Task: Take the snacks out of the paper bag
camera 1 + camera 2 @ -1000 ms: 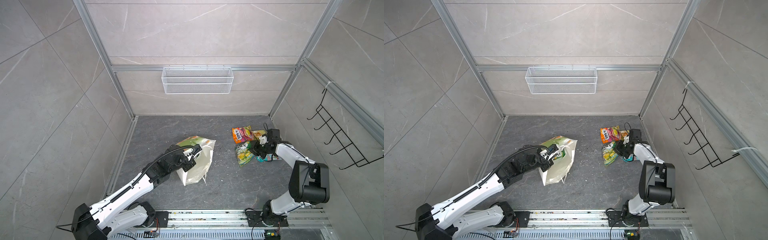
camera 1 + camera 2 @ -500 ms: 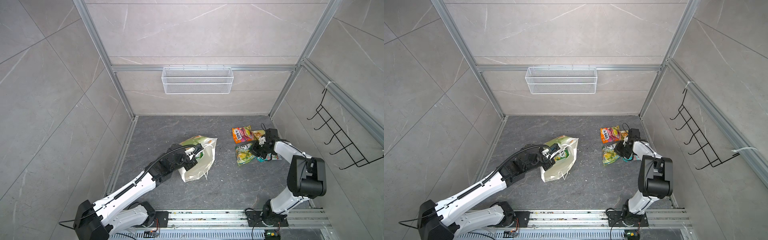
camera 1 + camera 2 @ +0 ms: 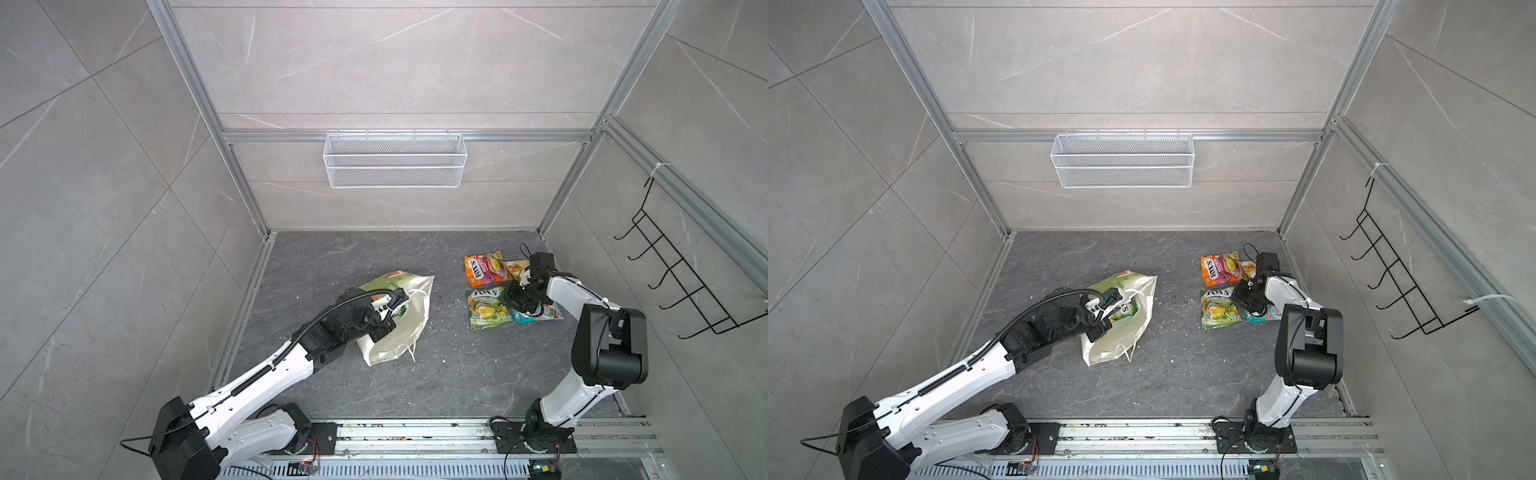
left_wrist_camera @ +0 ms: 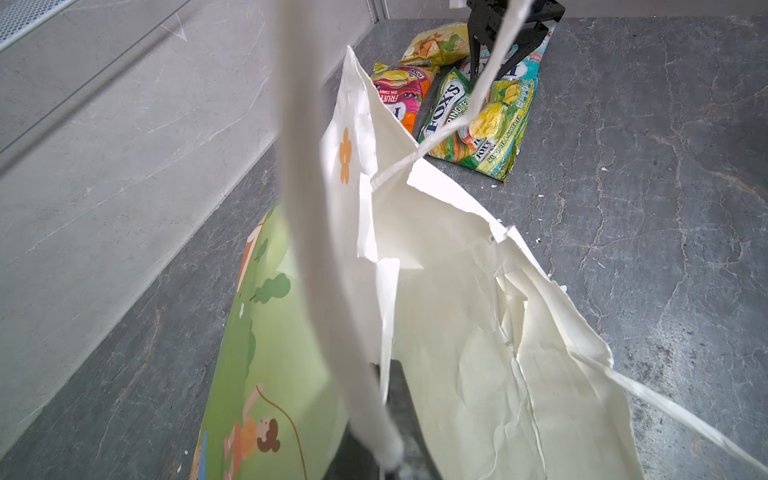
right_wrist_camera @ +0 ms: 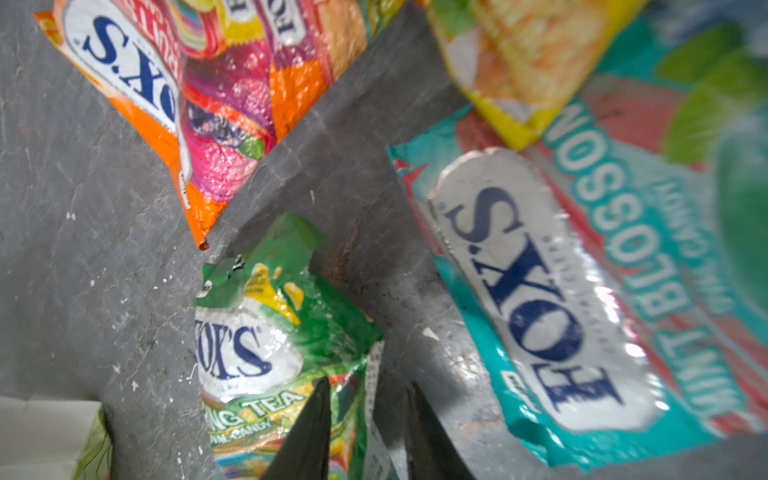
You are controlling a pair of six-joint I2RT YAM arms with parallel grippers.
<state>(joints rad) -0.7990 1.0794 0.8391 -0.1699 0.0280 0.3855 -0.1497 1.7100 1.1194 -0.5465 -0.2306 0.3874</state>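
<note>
Left gripper (image 3: 384, 318) is pinched shut on the paper bag (image 3: 399, 345) by its rim. The bag slumps on the floor (image 3: 449, 374) just ahead of the fingertips, and one green pouch (image 3: 1126, 309) showing inside its mouth still looks left to take out. Well to that gripper's right, the right gripper (image 5: 368, 386) has its jaws parted and holds nothing, straddling an edge of the green-yellow pouch (image 3: 488, 307) beneath it; the orange pouch (image 3: 484, 268) and yellow pouch (image 3: 516, 268) lie just beyond it and the teal pouch (image 3: 544, 312) partly under it, so four snacks seem already out.
</note>
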